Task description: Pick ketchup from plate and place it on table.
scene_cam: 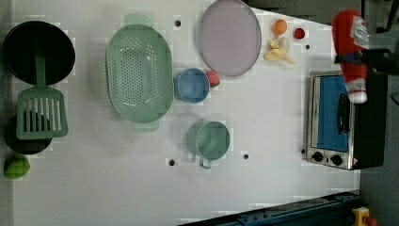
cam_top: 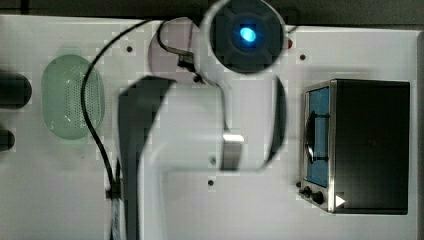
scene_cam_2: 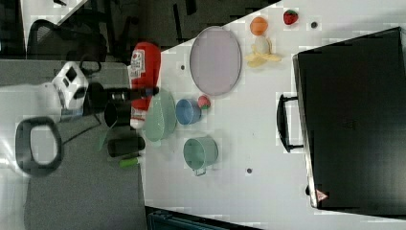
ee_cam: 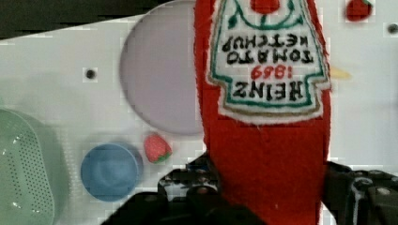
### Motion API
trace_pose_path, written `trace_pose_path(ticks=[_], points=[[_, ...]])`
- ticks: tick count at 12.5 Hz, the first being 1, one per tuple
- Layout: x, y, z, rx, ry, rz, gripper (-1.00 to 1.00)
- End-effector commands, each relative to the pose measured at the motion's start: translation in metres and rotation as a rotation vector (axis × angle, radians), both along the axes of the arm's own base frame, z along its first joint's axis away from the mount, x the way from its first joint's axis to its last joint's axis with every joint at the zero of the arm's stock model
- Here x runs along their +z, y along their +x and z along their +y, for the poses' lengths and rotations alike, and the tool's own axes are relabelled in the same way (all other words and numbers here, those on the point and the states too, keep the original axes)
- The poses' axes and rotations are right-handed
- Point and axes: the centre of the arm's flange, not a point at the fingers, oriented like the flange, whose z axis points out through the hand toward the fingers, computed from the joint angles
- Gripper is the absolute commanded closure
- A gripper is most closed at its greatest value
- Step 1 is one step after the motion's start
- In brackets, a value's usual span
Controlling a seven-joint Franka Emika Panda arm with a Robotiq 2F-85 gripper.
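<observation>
My hand (ee_cam: 267, 197) is pinching the ketchup (ee_cam: 265, 117) around its red body, one dark finger on each side of it in the wrist view. The bottle hangs in the air, lifted clear of the plate (scene_cam: 229, 37), which lies bare on the white surface (scene_cam: 263, 122). In the left view the ketchup (scene_cam: 353, 52) shows at the left view's right edge, cap end pointing down, in front of the small oven (scene_cam: 336, 122). In the right view the bottle (scene_cam_2: 143, 81) stands out against the grey floor at the right view's left, with my hand (scene_cam_2: 125, 94) clamped across its middle (its label reads upside down in the wrist view).

Beyond the bottle in the wrist view I see the plate (ee_cam: 157, 79), a small blue bowl (ee_cam: 110, 171) and a strawberry (ee_cam: 157, 147) just beside that bowl. A green colander (scene_cam: 139, 73) sits next to the blue bowl (scene_cam: 192, 85) in the left view, and a green cup (scene_cam: 210, 140) stands apart below them.
</observation>
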Motion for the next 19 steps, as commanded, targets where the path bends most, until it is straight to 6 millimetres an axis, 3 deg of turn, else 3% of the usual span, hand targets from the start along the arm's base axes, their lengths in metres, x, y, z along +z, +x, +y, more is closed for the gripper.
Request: trace_pose_path(ticks=[1, 4, 7, 14, 16, 18, 19], points=[[-0.072, -0.039, -0.040, -0.057, 0.005, 0.169, -0.20], [-0.111, -0.069, -0.034, -0.056, -0.004, 0.139, -0.20], [-0.177, -0.094, -0.030, -0.056, -0.010, 0.150, -0.20], [-0.303, -0.105, -0.025, -0.054, -0.021, 0.203, -0.25], [-0.319, -0.104, -0.025, -0.055, -0.025, 0.193, -0.66], [-0.302, -0.099, -0.025, -0.058, -0.024, 0.163, -1.00], [-0.284, -0.094, -0.025, -0.071, -0.022, 0.144, -1.00]])
